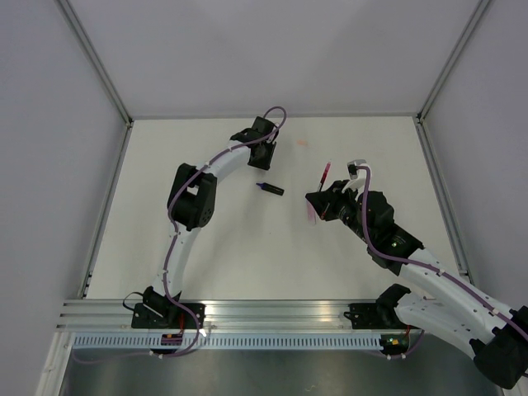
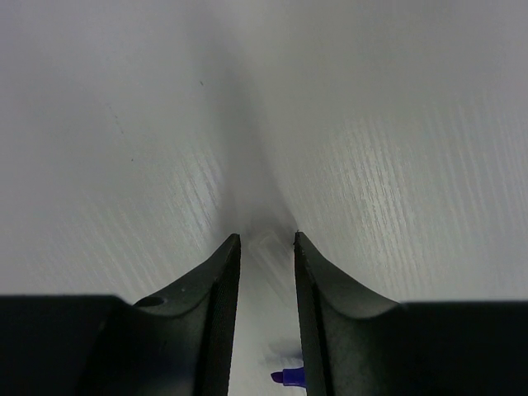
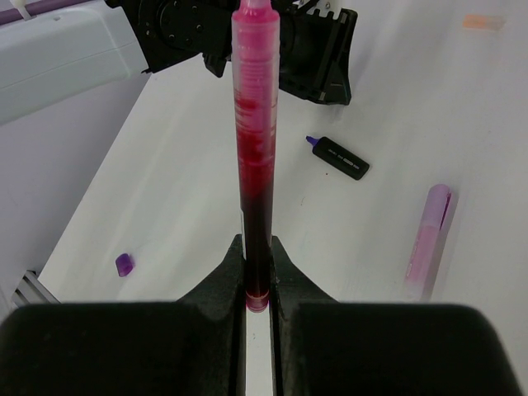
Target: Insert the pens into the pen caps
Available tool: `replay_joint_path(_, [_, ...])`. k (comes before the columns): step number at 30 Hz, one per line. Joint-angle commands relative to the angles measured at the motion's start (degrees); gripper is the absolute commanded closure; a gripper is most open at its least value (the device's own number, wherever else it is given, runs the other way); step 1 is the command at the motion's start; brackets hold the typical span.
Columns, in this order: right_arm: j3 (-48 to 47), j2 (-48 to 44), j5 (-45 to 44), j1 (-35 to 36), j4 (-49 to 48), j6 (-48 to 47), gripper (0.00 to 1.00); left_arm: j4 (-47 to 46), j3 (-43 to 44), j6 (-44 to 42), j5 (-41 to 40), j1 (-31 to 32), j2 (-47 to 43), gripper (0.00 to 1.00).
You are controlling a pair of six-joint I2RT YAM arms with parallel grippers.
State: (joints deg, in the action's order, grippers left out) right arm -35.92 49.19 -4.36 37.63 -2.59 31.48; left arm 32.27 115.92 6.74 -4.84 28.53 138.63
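My right gripper is shut on the base of the pink-red pen, which sticks out ahead of the fingers above the table. The pen also shows from above. A translucent pink cap lies on the table to its right, and by the gripper in the top view. The dark navy pen lies uncapped between the arms, its purple tip bare. A small purple cap lies far left. My left gripper is down at the table beyond the dark pen, jaws narrowly apart around a faint pale piece.
An orange smear or scrap lies at the back of the white table. Grey walls with metal posts close in the back and both sides. The aluminium rail with the arm bases runs along the near edge.
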Motion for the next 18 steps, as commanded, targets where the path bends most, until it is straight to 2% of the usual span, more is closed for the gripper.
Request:
replay_joint_path(1, [0.2, -0.8, 0.0, 0.0, -1.9, -0.1, 1.0, 3.4, 1.1, -0.8, -2.0, 0.2, 1.0, 0.63])
replay_joint_path(18, [0.2, -0.5, 0.1, 0.0, -1.9, -0.2, 1.0, 8.9, 2.8, 8.0, 1.1, -1.2, 0.6, 0.58])
